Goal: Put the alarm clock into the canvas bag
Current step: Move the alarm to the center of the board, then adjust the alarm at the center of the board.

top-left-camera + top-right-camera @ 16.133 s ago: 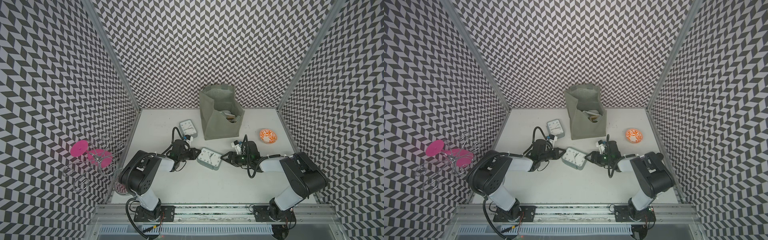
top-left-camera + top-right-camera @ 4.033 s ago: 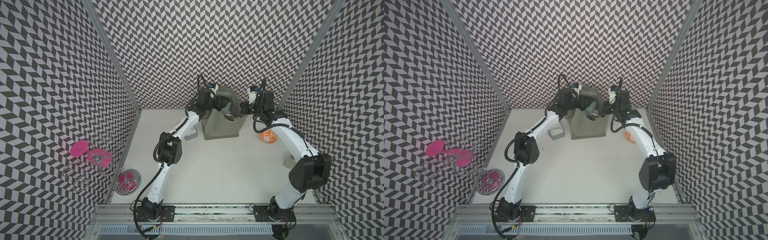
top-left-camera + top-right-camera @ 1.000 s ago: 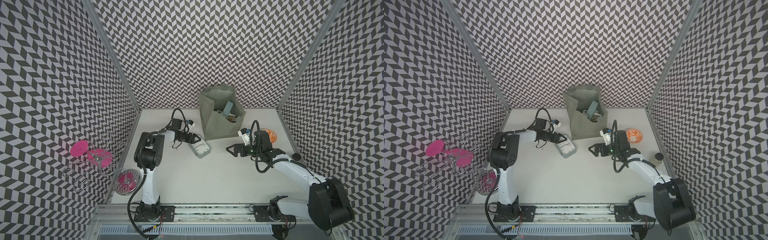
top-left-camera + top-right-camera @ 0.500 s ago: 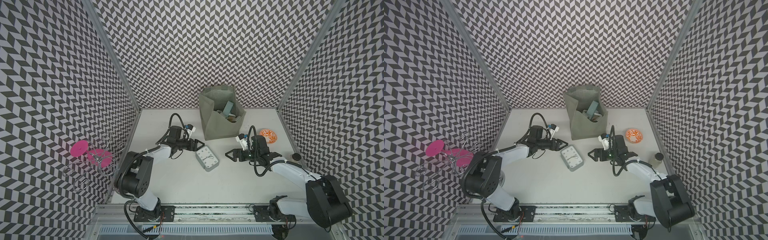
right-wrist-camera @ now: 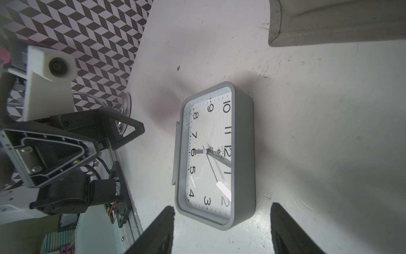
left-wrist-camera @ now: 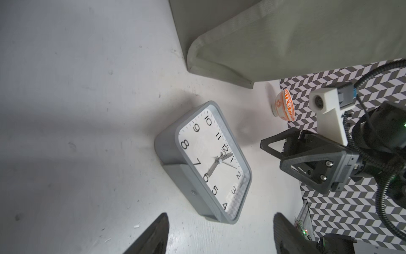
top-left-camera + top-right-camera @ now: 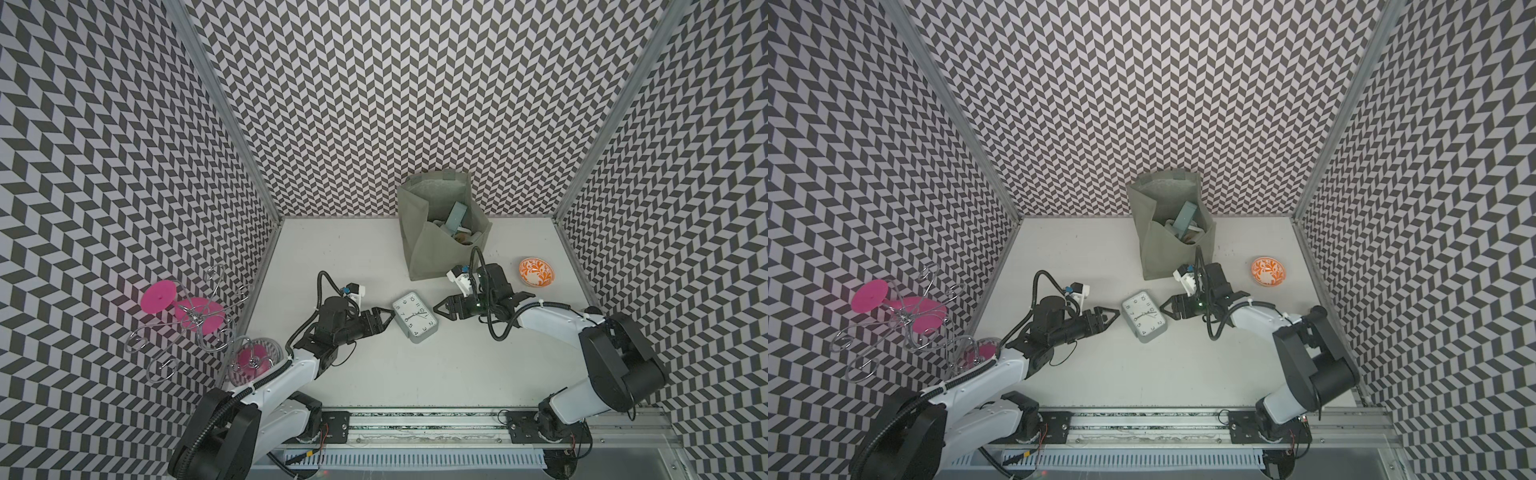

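Item: alarm clock [image 7: 414, 318], face-up on the tabletop [image 7: 415, 374] just before the canvas bag [image 7: 432, 249], not yet inside; my left hand [image 7: 381, 326] and right hand [image 7: 442, 311] flank it, fingers apart and empty, placed, I judge, to pinch opposite ends.

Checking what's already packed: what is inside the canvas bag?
Inside the canvas bag, a grey-blue slab leans tilted above pale and brownish bits. The bag's front wall hides whatever lies deeper.
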`<state>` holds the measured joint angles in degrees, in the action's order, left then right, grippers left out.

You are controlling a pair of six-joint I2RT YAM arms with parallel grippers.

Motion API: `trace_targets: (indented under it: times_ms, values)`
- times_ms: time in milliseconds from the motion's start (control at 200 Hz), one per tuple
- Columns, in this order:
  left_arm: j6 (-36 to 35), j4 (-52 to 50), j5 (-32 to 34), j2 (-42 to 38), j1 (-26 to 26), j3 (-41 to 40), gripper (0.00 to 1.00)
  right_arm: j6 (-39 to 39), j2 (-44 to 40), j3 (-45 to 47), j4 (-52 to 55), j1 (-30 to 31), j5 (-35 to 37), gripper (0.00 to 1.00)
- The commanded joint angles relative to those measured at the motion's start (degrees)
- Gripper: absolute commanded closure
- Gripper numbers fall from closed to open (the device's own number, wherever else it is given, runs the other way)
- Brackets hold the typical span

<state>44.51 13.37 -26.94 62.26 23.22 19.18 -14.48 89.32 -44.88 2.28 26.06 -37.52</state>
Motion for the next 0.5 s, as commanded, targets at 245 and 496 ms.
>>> trace_targets:
  times_ms: [245,496]
  values:
    - [4.72,16.22,-8.39,10.44,0.5,-2.43,0.35,-0.86,7.12,-4.16,-5.51,5.24,-1.14,0.49]
    - [3.66,16.59,-7.95,13.69,0.86,-1.88,0.37,-2.75,7.56,-2.58,-7.97,7.14,-1.69,0.56]
